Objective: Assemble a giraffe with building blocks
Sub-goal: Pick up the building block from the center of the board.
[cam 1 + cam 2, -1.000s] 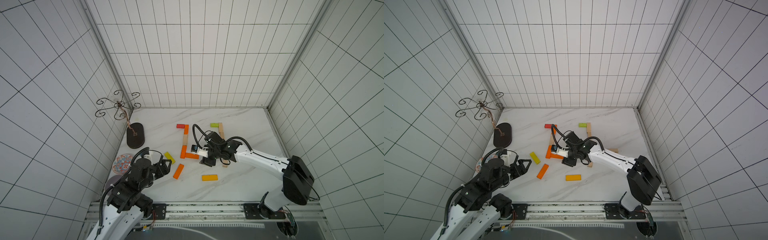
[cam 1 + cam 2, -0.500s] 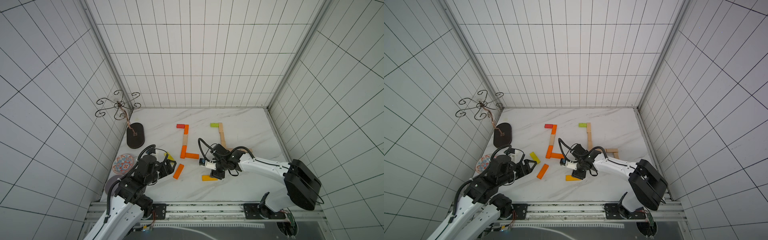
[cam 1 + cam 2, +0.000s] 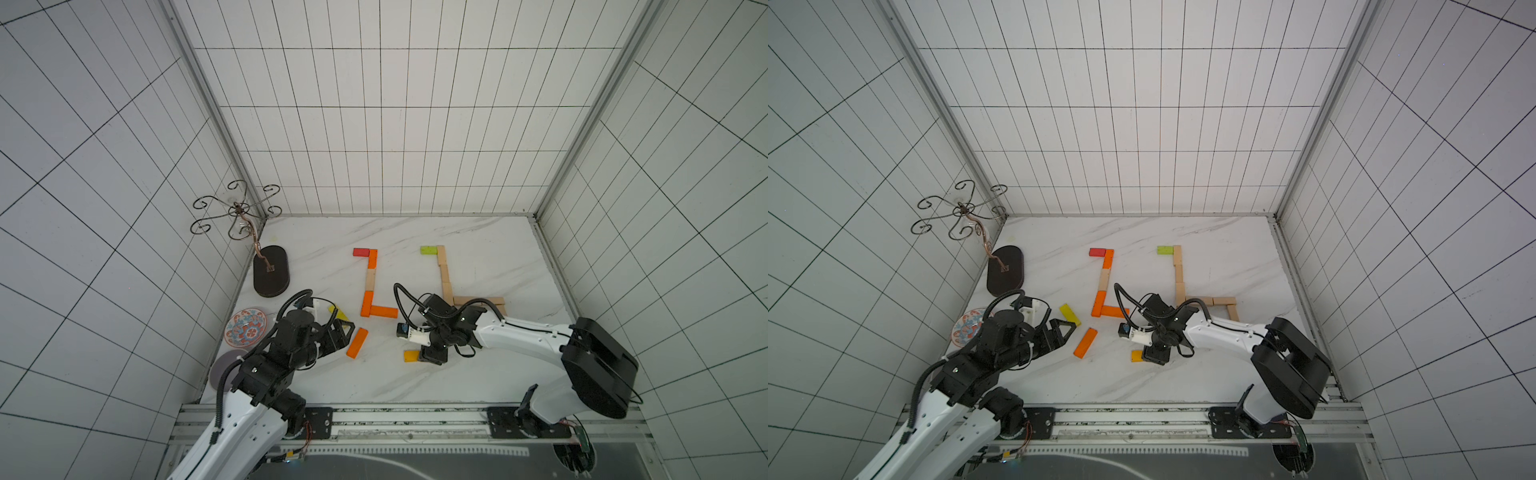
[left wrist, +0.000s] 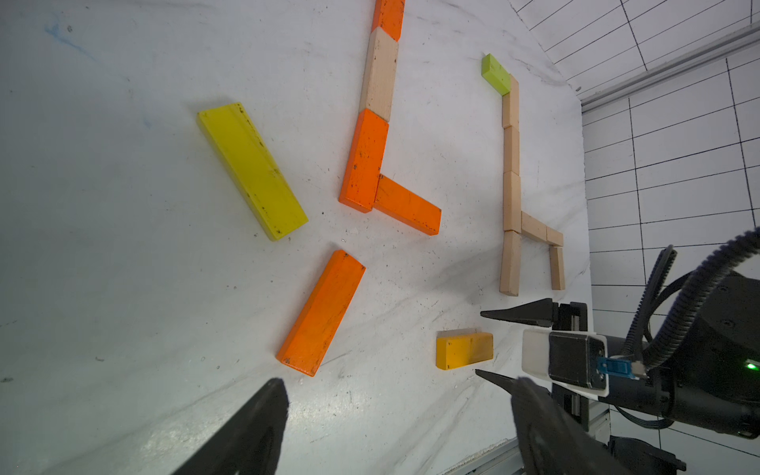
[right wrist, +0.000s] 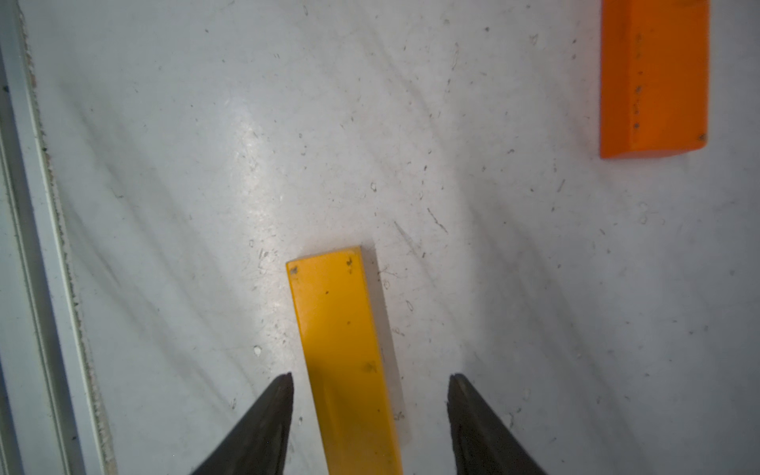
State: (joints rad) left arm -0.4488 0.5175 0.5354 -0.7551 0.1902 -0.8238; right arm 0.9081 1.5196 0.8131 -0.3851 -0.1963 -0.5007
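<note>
In a top view the right gripper (image 3: 430, 356) has swung from the half-built orange-and-wood block figure (image 3: 371, 286) down over the flat amber-yellow wooden block (image 3: 410, 356) near the front of the white marble table (image 3: 478, 374). The left wrist view shows the left gripper (image 4: 397, 382) open and empty by a loose orange wooden block (image 4: 321, 312). The right wrist view has the right jaws open astride the amber block, not touching it, so a pick-up looks next.

— What is the worktop (image 5: 534, 288) like?
— Smooth, marble-veined, with a faint sheen and fine scratches.
— And the blocks?
— The pale bars (image 4: 511, 152) look like bare matt wood. The orange block (image 4: 321, 308) has satin paint, speckled with chips. The right pincer (image 5: 370, 376) has matt black fingers (image 5: 255, 427).
</note>
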